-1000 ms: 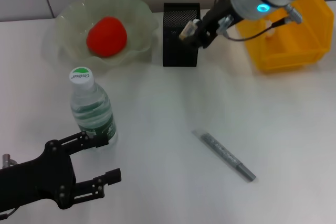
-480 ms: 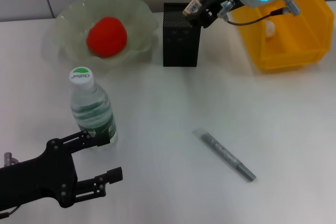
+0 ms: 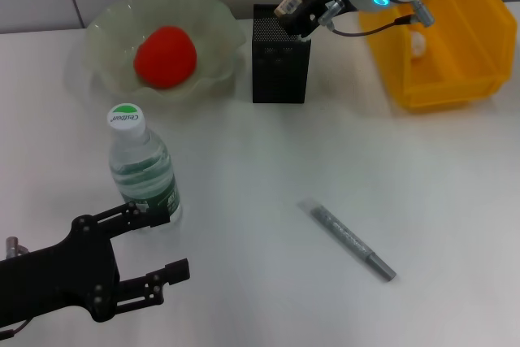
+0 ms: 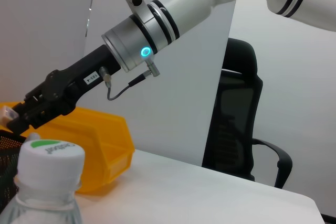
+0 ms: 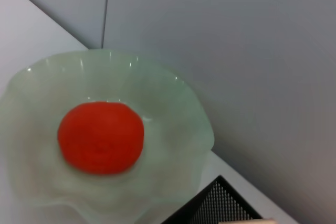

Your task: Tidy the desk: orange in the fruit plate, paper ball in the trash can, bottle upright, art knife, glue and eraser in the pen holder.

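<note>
Right claw [image 3: 294, 9] pinches tiny tan rectangular eraser [image 3: 288, 2], probably by its sides, above black mesh pen holder [image 3: 280, 54]; light, stiff, grippy.

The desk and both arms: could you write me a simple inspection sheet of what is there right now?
Surface: white desk, mostly bare.
Orange: lying in the green fruit plate.
Bottle: upright, cap on, near the left end effector.
Eraser: held above the pen holder's rim by the right end effector.
Pen holder: black mesh cup beside the plate.
Trash can: yellow, far right; something white inside.
Clutter: grey pen-shaped stick lying loose on the desk.
Left end effector: open, low beside the bottle, apart from it.
Right end effector: shut on the eraser.
Cables: thin black one on the right wrist.
Surroundings: pale wall; black office chair.
</note>
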`<action>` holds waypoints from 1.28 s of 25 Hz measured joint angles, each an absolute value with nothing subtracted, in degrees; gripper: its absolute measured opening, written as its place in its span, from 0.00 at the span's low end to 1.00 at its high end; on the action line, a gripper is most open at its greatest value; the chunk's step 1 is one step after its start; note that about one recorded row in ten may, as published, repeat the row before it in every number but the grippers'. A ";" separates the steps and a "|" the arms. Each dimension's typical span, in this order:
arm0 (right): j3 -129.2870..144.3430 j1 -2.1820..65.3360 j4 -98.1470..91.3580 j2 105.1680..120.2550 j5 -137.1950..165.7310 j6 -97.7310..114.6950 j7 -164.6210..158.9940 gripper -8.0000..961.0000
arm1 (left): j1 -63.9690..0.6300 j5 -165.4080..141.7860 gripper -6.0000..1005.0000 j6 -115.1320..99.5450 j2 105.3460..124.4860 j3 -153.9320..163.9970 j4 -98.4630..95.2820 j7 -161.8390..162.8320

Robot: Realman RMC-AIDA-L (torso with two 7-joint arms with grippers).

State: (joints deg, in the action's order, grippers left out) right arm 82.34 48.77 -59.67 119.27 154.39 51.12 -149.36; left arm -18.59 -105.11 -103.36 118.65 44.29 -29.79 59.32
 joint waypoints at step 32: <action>82.14 46.25 -83.38 119.34 153.79 85.48 -158.73 0.79 | -18.63 -105.11 0.77 -103.52 118.57 44.60 -30.13 58.64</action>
